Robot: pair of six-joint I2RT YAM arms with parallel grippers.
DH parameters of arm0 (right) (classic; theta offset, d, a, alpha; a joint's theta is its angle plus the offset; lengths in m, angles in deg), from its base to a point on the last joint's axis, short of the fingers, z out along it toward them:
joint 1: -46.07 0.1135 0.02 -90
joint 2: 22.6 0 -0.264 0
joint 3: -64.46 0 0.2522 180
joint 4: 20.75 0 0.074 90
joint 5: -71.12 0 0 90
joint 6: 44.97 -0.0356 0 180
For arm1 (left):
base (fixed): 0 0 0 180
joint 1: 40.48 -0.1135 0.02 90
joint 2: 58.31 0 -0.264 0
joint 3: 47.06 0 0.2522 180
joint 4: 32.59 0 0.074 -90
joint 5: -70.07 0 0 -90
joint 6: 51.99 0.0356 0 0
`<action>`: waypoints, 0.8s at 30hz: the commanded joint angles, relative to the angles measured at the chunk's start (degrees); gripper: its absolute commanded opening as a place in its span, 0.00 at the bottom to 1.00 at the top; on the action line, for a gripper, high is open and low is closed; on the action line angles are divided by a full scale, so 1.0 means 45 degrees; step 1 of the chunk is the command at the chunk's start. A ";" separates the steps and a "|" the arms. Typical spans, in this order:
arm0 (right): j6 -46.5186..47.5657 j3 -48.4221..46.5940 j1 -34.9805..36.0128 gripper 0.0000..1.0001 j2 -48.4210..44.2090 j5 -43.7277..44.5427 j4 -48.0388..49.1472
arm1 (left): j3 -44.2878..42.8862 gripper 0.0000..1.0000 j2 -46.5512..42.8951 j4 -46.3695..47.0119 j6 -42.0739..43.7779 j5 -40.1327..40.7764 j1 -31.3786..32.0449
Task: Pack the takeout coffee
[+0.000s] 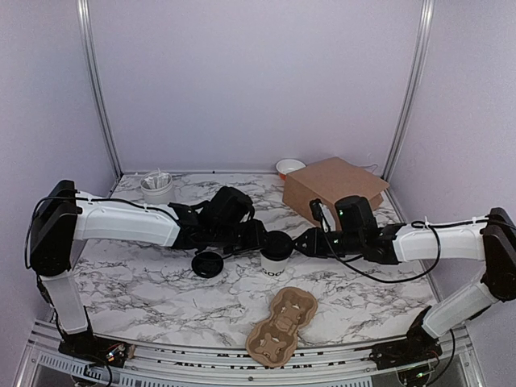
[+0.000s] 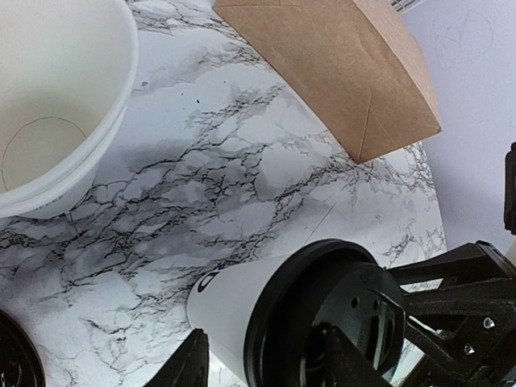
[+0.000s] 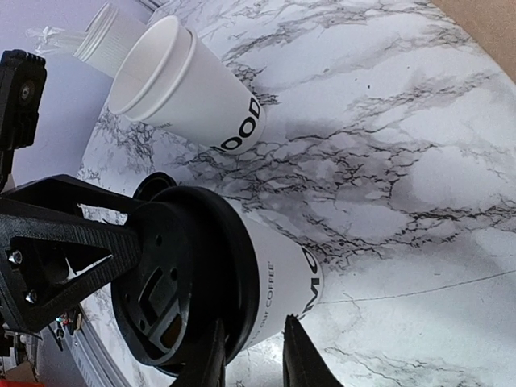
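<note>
My takeout coffee (image 1: 276,253) stands on the table (image 1: 161,290), about mid-way between the two arms and just beyond the cardboard cup carrier (image 1: 282,326) at the near edge. I have an arm coming in from each side, and both meet at its black lid (image 3: 173,274). I read that as one side steadying the cup while the other seats or checks the lid, before anything gets lifted toward the carrier.

The left fingers (image 2: 192,367) stand roughly half open, one in front of the lid and the other off to the side of the cup wall. The right fingers (image 3: 300,359) are set narrower, with a small gap, and reach in near the lid's rim. Their tips touch or nearly touch the lid, but I cannot tell from these views whether either pair is actually clamped on it.

A loose lid (image 1: 207,264) lies flat on the table near the left arm. An open cup (image 3: 181,85) stands just beyond, so I take this for the one cup that is ready to pack.

The cup is upright, with its base on the marble, its lid uppermost and its long axis vertical. Its lettering faces the near edge, toward the arm bases. It looks slanted in both wrist views, which I put down to the cameras being rolled.
</note>
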 commanded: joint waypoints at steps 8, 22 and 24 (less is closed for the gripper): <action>-0.0035 -0.0713 0.0237 0.24 -0.0109 0.0436 -0.2012 | 0.0120 0.50 0.0146 -0.0868 0.0409 0.0039 0.0074; 0.0103 -0.2222 0.0075 0.27 -0.0466 0.1573 -0.2388 | -0.0666 0.50 -0.0222 -0.1266 0.1303 -0.0015 0.0005; 0.0327 -0.2310 -0.0175 0.27 -0.0308 0.1132 -0.2410 | -0.0664 0.50 -0.0375 -0.1334 0.1424 0.0043 -0.0008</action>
